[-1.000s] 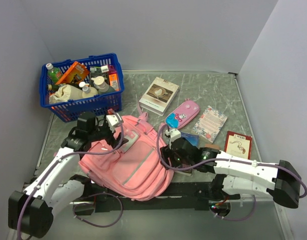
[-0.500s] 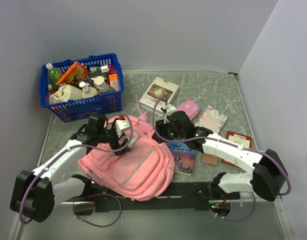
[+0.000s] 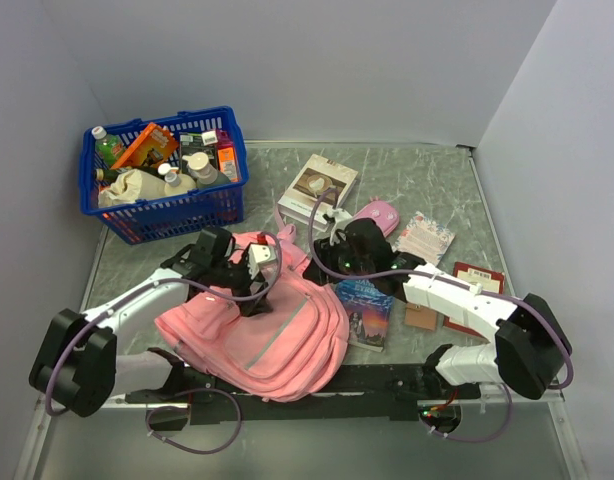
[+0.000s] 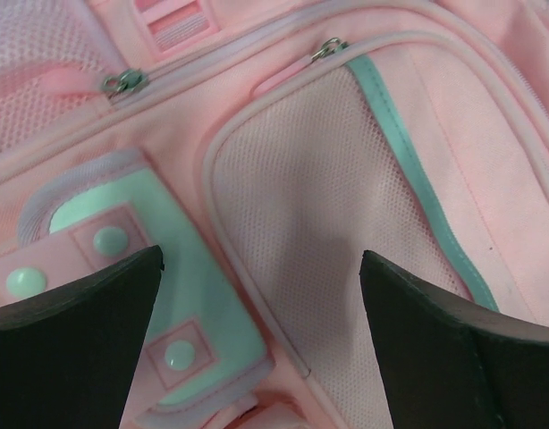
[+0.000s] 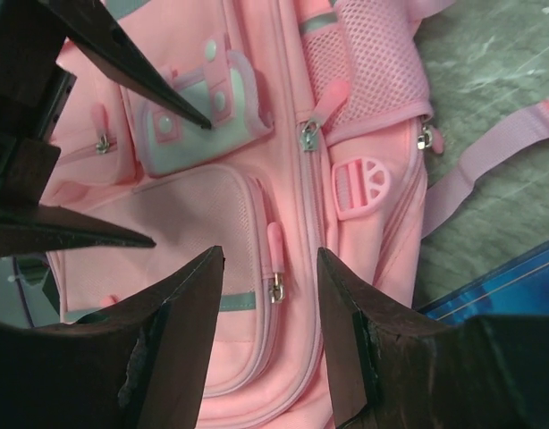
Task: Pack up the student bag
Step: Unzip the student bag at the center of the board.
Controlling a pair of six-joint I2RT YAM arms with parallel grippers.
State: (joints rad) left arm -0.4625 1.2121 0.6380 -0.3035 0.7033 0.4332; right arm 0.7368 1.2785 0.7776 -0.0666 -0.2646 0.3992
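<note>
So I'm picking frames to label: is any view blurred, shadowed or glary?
Top external: even light, sharp, the bag clear. Left wrist: a soft shadow falls on the mesh pocket, and the left fingers are dark and slightly soft. Right wrist: the bag is sharp, the right fingers are dark, and there is no glare.

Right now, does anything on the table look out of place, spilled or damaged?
Nothing looks spilled or damaged. The bag lies flat and skewed at the near edge, front up. A blue book lies loose close beside it, on its right. The basket at the far left is packed in a jumble.
</note>
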